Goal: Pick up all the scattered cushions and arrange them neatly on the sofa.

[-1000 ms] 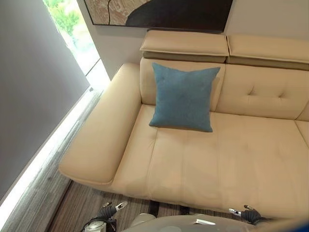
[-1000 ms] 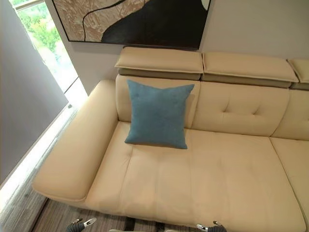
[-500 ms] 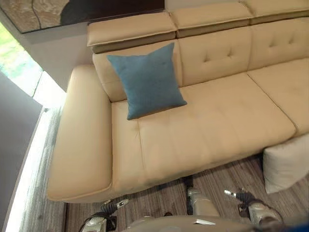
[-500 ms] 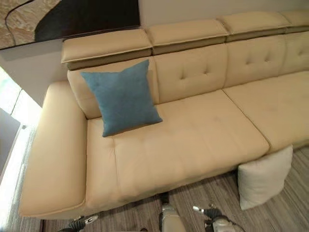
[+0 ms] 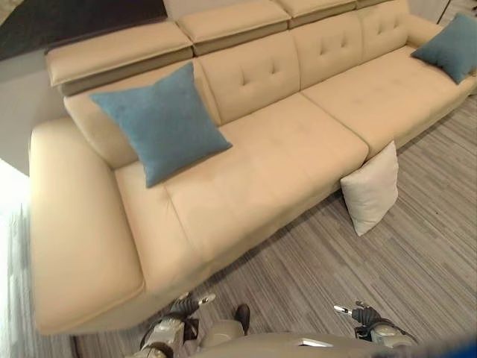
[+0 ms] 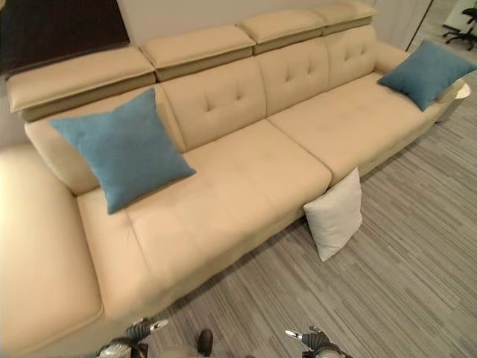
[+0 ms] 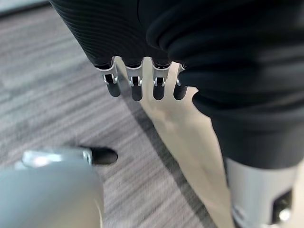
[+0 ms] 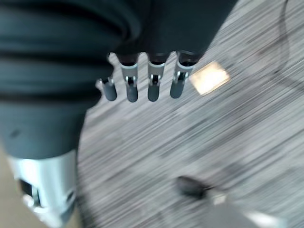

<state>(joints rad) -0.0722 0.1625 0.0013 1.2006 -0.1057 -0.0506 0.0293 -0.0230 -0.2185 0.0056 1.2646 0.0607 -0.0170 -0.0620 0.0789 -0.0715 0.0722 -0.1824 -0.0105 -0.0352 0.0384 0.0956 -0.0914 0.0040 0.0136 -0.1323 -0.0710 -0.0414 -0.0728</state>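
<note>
A long beige sofa [image 5: 283, 149] runs from near left to far right. One blue cushion [image 5: 160, 123] leans upright against its backrest at the left end. A second blue cushion [image 5: 449, 46] lies on the seat at the far right end. On the floor, a white cushion [image 5: 370, 189] stands leaning against the sofa's front. My left hand [image 5: 173, 322] and right hand [image 5: 365, 319] hang low at the bottom edge, far from every cushion. In the left wrist view most fingers [image 7: 136, 88] [image 8: 152, 88] show against the sofa, in the right over the floor, and they hold nothing.
Grey striped wood floor [image 5: 387, 276] stretches from the sofa front to the right. The sofa's wide left armrest [image 5: 71, 239] is close to my left side. A dark office chair [image 6: 466, 15] stands at the far right.
The camera has swung to the right: the sofa's far end, the second blue cushion and the whole white cushion have come into view. Both hands hang as before.
</note>
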